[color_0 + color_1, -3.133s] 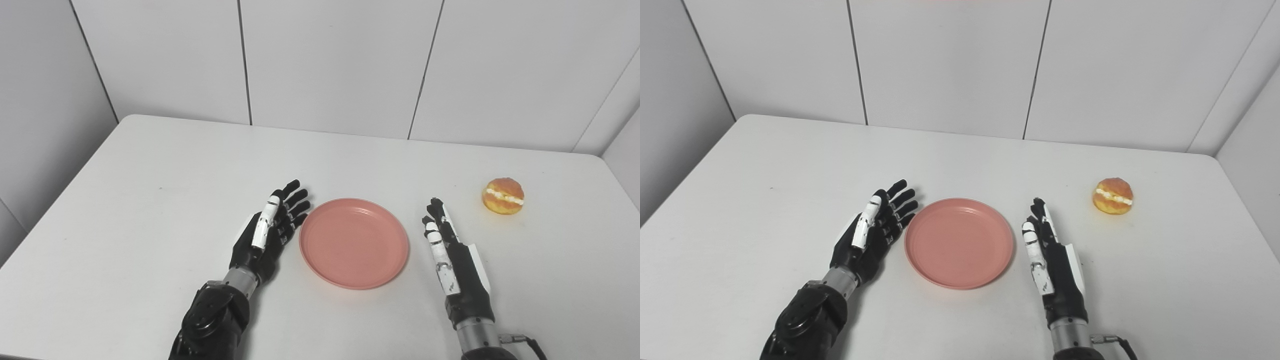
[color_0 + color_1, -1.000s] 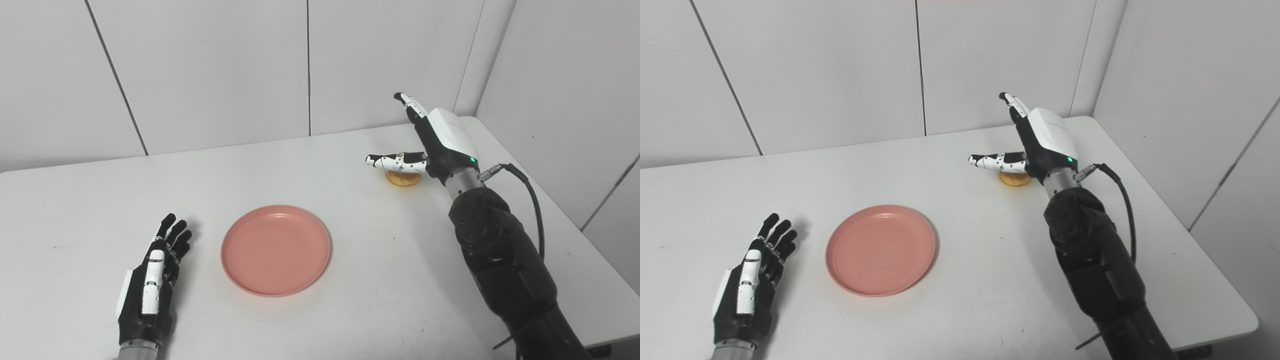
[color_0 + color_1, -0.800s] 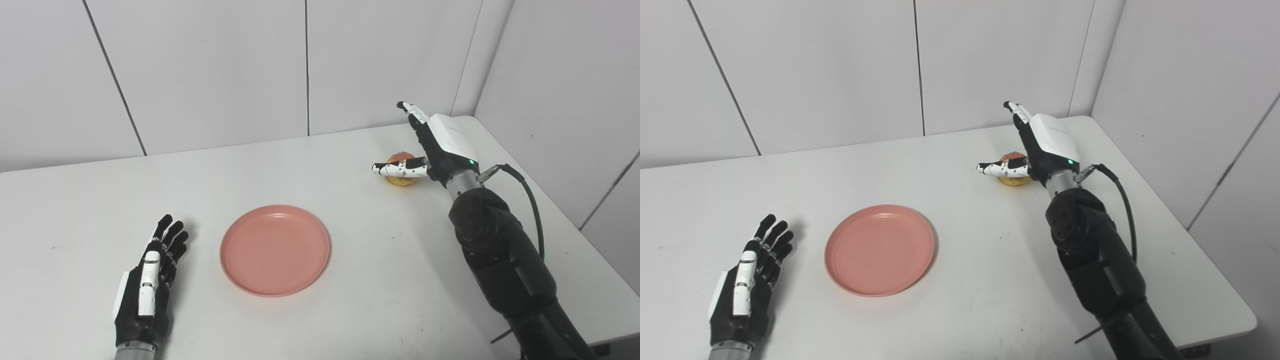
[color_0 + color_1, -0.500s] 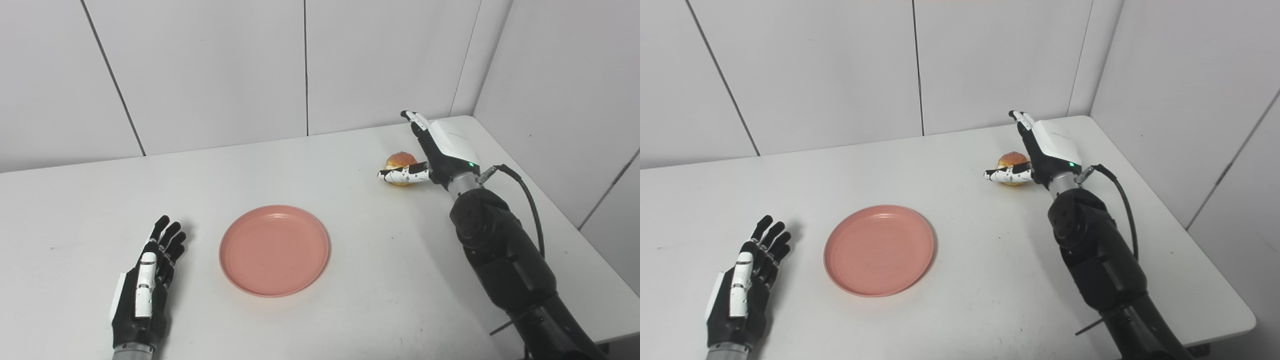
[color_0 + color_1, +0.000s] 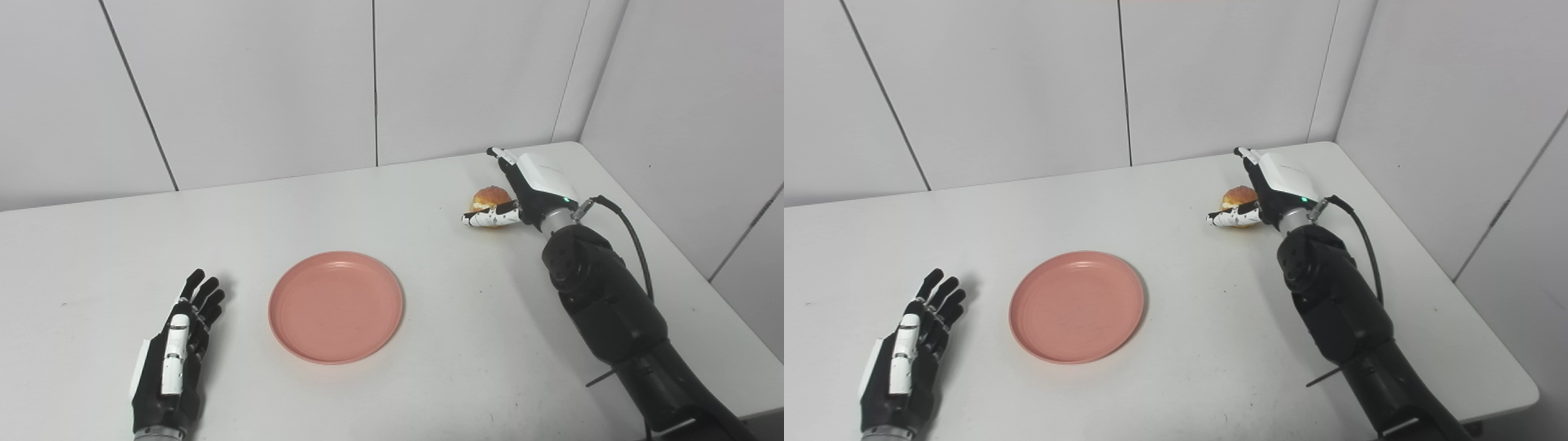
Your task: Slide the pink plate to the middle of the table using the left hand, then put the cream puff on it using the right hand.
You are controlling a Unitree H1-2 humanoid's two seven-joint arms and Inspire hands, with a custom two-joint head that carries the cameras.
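- The left hand lies nearest, low on the matt white table, with its fingers stretched out flat and slightly spread, holding nothing; its shell is glossy black with a white strip along one finger.
- Just beyond it and to its right sits the pink plate, well apart from the hand: a round, shallow dish of smooth plastic look, with a raised rim and faint rings in its bowl, and nothing on it.
- The right arm, made of bulky black rounded segments with a black cable looping beside the wrist, reaches toward the far right corner.
- The right hand stands wide: a speckled white thumb juts out sideways in front of the cream puff, and the other fingers point straight past its right side, not curled round it.
- The cream puff is a small round golden-brown bun on the table; whether the thumb touches it cannot be told.
- Farthest are smooth grey wall panels with thin dark seams.
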